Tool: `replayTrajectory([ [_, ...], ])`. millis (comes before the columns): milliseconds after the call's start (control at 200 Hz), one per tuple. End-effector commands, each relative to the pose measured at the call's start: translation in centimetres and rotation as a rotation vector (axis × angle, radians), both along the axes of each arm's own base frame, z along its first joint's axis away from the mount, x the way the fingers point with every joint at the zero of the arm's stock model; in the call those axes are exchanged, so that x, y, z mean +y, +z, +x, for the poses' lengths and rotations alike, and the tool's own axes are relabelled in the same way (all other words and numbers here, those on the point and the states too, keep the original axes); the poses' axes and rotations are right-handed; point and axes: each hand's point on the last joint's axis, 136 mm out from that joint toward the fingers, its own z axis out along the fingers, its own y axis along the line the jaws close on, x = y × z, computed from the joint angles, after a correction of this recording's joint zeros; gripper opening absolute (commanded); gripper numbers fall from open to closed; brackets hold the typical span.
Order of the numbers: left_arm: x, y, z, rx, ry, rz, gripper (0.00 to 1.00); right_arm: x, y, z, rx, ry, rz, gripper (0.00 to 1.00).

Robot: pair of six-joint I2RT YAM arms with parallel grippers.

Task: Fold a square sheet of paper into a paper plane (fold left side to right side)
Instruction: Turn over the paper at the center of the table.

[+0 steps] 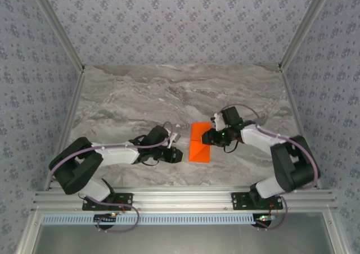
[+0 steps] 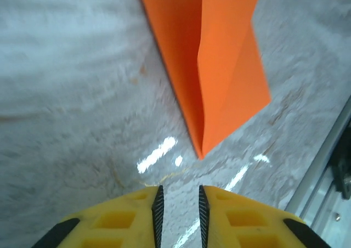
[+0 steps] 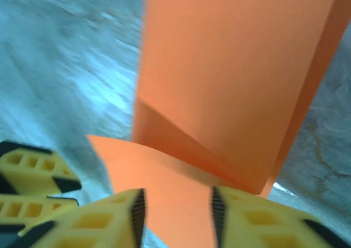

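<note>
Overhead view from behind looking down, both wrist views close over the shared sheet of paper [image 1: 199,143]

Thin bright orange sheet of paper [image 2: 219,56], creased: in the left wrist view, far end cut off at the frame's top edge. Right wrist view: blurred, cut off top and bottom, lower part overlapped by yellow fingers [image 3: 104,220] of the right gripper [image 3: 175,215]. Top view: creases visible, one diagonal, one crosswise. Grey marbled tabletop [image 3: 60,56]: blurred.
</note>
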Motion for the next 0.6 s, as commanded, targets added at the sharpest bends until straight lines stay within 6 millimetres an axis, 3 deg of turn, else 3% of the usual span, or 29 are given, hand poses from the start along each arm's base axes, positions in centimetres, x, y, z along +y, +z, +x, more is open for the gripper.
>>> replayTrajectory([
  [0, -0.7, 3.0, 2.3, -0.064, 0.052, -0.085, 0.34, -1.4, 2.4, 0.6, -0.1, -0.062, 0.04, 0.54],
  [140, -1.9, 4.2, 3.8, -0.095, 0.069, -0.14, 0.41, -3.0, 2.7, -0.6, -0.122, -0.107, 0.091, 0.76],
  [255, -2.1, 3.9, 4.9, -0.111, 0.114, -0.138, 0.44, -2.0, 2.6, -1.4, -0.102, -0.083, 0.187, 0.82],
  [430, -0.2, 3.9, 6.7, -0.175, 0.271, -0.111, 0.54, -0.3, 2.3, -1.5, -0.094, -0.039, 0.239, 0.79],
  [595, 1.0, 4.4, 7.0, -0.202, 0.314, -0.078, 0.59, 1.2, 1.5, -1.0, -0.067, -0.007, 0.232, 0.75],
])
